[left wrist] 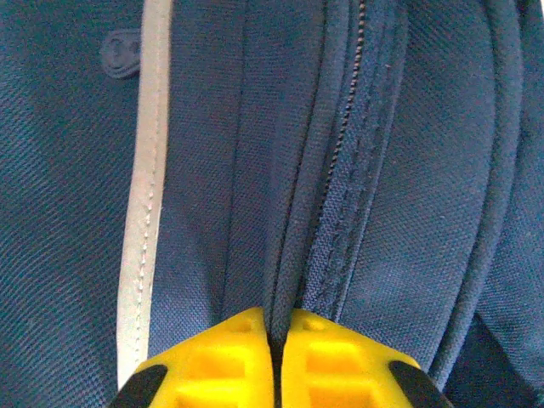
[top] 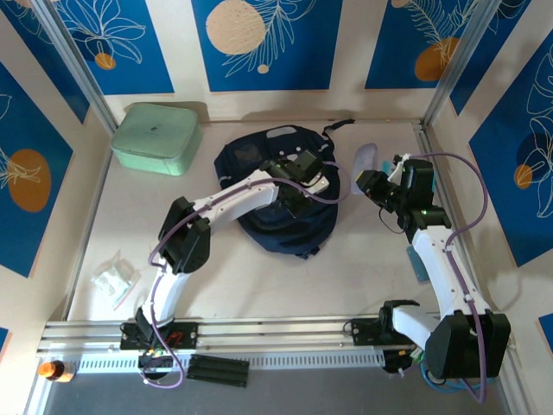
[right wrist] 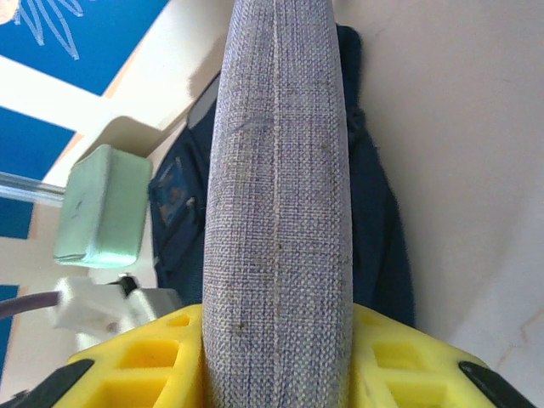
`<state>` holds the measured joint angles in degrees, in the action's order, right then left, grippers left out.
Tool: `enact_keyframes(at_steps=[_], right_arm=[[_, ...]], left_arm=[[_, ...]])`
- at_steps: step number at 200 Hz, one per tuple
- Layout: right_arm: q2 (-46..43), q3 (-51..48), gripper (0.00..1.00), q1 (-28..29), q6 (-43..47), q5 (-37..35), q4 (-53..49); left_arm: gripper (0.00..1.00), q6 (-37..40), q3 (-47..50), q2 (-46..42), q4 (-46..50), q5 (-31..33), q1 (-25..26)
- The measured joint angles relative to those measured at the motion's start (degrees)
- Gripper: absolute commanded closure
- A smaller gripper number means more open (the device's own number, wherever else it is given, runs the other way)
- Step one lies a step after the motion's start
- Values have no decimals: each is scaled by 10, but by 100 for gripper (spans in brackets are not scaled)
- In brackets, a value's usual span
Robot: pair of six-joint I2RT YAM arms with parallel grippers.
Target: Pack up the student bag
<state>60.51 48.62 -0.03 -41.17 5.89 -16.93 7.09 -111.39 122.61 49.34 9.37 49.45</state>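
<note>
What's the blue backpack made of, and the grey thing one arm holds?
The backpack looks like matte navy woven cloth, maybe nylon or polyester: fine diagonal weave, stitched seams. The grey pouch looks like coarser cloth, perhaps linen or canvas: its criss-cross threads show plainly.

Left arm (top: pixel 233 203) stretches forward with left fingers (left wrist: pixel 229 361) pinched shut; right arm (top: pixel 442 259) bends inward, right fingers (right wrist: pixel 404 361) clamped partly apart.

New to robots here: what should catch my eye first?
The navy student bag lies mid-table, the left arm's yellow fingers pinching a fold beside its zipper. To its right, the right arm's fingers grip a grey fabric pouch; a mint-green case sits at the far left.
</note>
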Motion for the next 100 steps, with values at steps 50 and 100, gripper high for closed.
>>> enact_keyframes(at_steps=[50,100], right_arm=[[-4,-11,73,-1,2,-15,-26],[10,-41,74,33,-21,87,15]], left_arm=[[100,-32,26,-90,-61,73,-14],[100,-31,43,-143,-130,80,-26]])
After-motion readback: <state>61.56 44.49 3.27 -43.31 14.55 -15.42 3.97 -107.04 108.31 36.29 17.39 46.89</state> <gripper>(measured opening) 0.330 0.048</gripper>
